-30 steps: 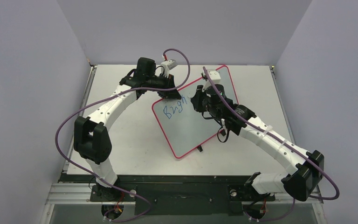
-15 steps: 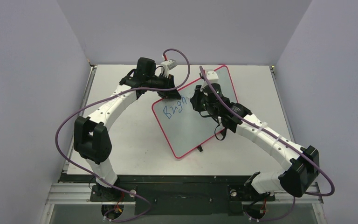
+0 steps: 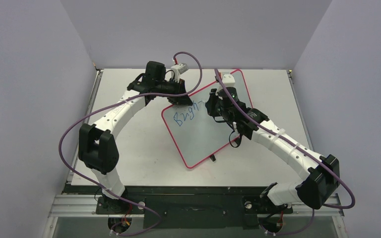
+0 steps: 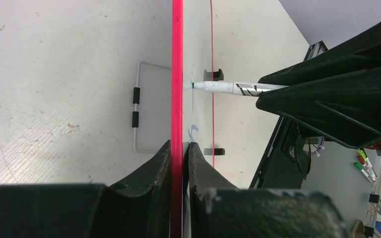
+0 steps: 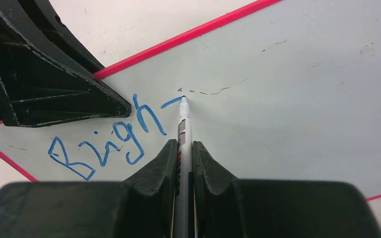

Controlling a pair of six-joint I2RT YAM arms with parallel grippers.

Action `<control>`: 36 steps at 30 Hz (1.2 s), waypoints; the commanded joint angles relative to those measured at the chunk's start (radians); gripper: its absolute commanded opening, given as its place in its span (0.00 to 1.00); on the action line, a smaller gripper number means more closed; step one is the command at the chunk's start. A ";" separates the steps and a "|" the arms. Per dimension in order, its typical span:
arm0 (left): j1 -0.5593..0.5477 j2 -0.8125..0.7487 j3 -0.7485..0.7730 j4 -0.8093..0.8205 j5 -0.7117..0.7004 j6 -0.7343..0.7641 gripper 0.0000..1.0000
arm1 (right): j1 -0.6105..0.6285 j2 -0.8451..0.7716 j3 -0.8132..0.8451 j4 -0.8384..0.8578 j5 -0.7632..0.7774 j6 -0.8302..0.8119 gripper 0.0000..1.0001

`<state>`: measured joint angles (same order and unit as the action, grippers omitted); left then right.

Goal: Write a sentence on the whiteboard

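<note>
The whiteboard (image 3: pixel 206 139), white with a red-pink rim, lies tilted across the middle of the table. My left gripper (image 3: pixel 181 100) is shut on its upper left rim (image 4: pixel 177 74), one finger on each side of the edge (image 4: pixel 179 145). My right gripper (image 3: pixel 214 107) is shut on a white marker (image 5: pixel 183 130), whose tip touches the board face (image 5: pixel 297 94). Of the sentence (image 5: pixel 110 144), blue letters reading "Brigh" show, with a short blue dash at the marker tip. In the left wrist view the marker (image 4: pixel 228 88) meets the board from the right.
Small black clips (image 3: pixel 212 158) sit on the board's near edge. A bent wire stand (image 4: pixel 137 109) lies on the table beside the rim. Grey walls close in the table on three sides. Spare markers (image 4: pixel 364 166) lie beyond the table edge.
My right gripper has shifted right and slightly up the board with the marker, leaving a short new blue stroke after "Brigh". The left gripper and the board have stayed still.
</note>
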<state>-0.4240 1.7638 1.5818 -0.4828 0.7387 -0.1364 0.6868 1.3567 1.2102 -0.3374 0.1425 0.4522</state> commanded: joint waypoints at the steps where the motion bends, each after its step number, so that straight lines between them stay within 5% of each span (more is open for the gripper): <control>1: 0.002 -0.044 0.020 0.080 -0.030 0.087 0.00 | -0.008 0.000 0.031 0.036 0.003 -0.016 0.00; 10: 0.002 -0.041 0.020 0.080 -0.030 0.086 0.00 | -0.007 -0.081 0.041 0.044 -0.066 -0.003 0.00; 36: 0.001 -0.058 0.020 0.084 -0.024 0.081 0.00 | -0.007 0.047 0.069 0.041 -0.051 0.008 0.00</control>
<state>-0.4229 1.7638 1.5787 -0.4850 0.7368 -0.1371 0.6861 1.4097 1.2987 -0.3294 0.0891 0.4534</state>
